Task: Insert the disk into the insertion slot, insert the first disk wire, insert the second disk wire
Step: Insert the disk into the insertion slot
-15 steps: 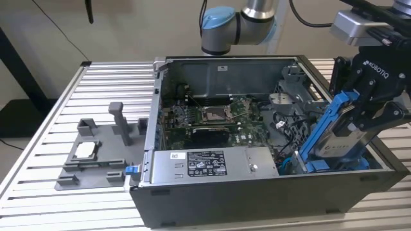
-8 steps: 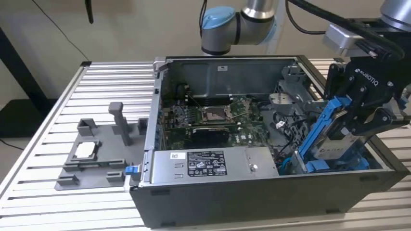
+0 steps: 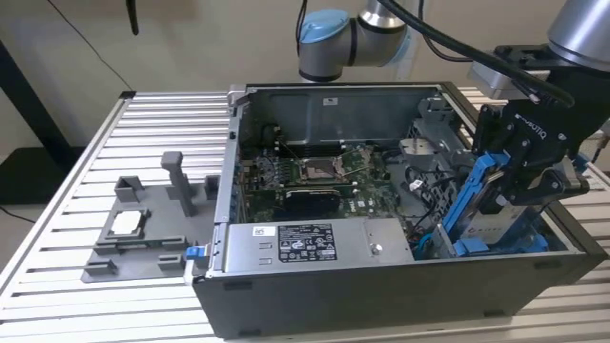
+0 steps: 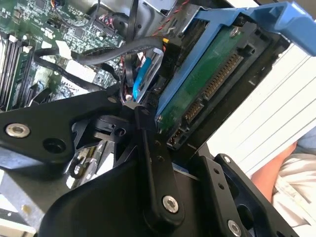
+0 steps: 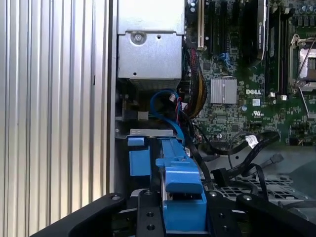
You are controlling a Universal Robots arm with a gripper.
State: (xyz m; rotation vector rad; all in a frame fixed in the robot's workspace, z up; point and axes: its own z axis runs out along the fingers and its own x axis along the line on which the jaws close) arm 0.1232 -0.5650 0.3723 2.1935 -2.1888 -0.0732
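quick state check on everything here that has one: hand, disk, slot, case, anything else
computer case: side open, insides exposed
hand: shut on the disk
disk: held steeply tilted, lower end down inside the computer case
insertion slot: disk not yet fully in
processor socket: bare, no cooler on it

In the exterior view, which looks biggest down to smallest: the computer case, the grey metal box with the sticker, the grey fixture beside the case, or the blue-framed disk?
1. computer case
2. grey metal box and grey fixture, too alike to rank
3. disk, partly covered
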